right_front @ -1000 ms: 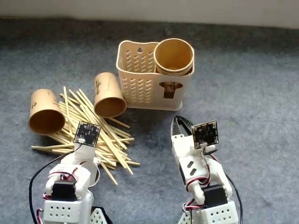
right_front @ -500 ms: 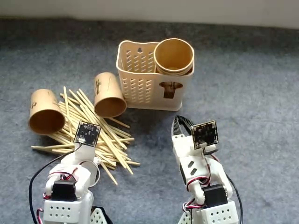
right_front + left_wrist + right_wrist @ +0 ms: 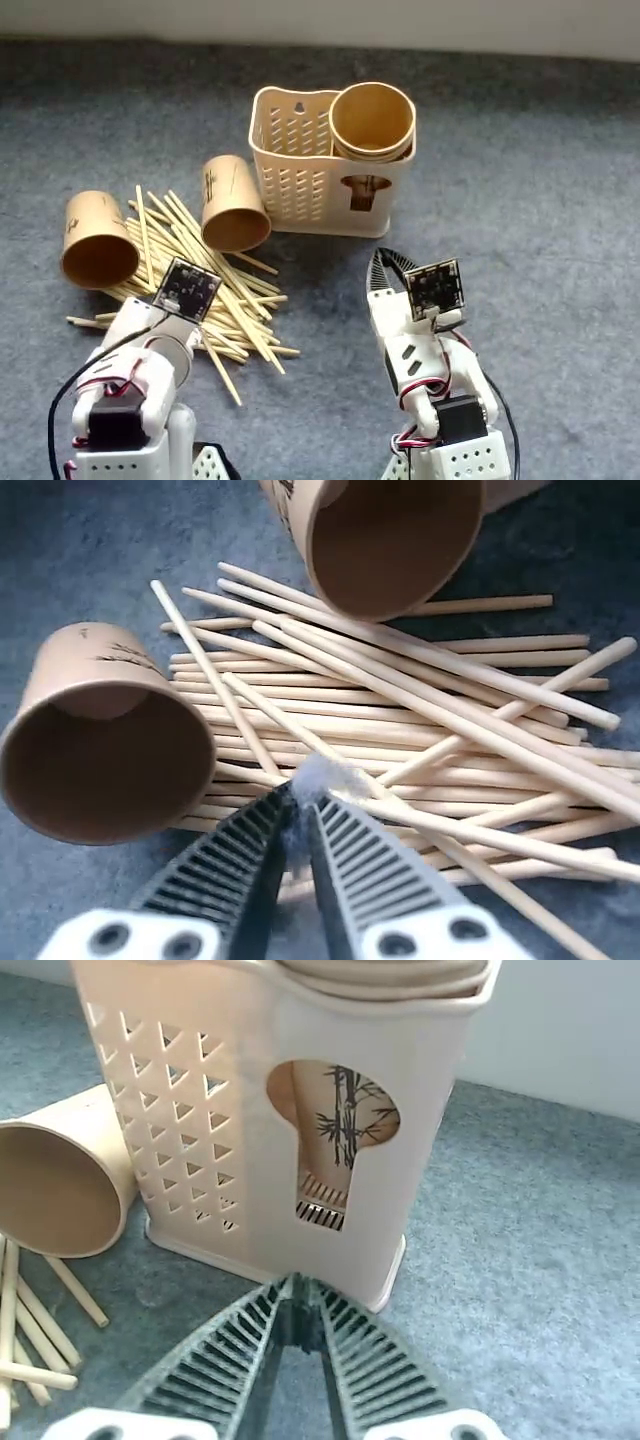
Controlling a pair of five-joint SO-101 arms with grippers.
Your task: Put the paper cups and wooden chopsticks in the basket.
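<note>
Grey carpet [image 3: 540, 200] covers the whole work area, with a pale strip of wall [image 3: 320, 15] along the far edge.

The cream basket [image 3: 290, 190] stands upright at the middle of the far side. Its wall is perforated, and a cut-out on the near face shows the printed side of a paper cup [image 3: 372, 125]. That cup sits upright in the right half of the basket, mouth to the ceiling.

Two more cups are down on their sides. One [image 3: 232, 205] lies just beside the basket's left wall, and whether they touch cannot be told. The other [image 3: 95, 240] lies well off to the left. Both have their mouths turned back toward the arms and their bases pointing away.

Between and in front of them sprawls the pile of wooden chopsticks [image 3: 225, 290]. Most run on a diagonal from far left to near right, and a few lie crosswise. The far ends of some slip under both fallen cups, so the cups crowd the pile.

The left gripper [image 3: 300, 800] hangs over the near side of the pile. Its jaws are pinched together, with a whitish tuft at the tips.

The right gripper [image 3: 295, 1305] points at the basket's near face, low over the carpet, with its jaws closed on nothing.
</note>
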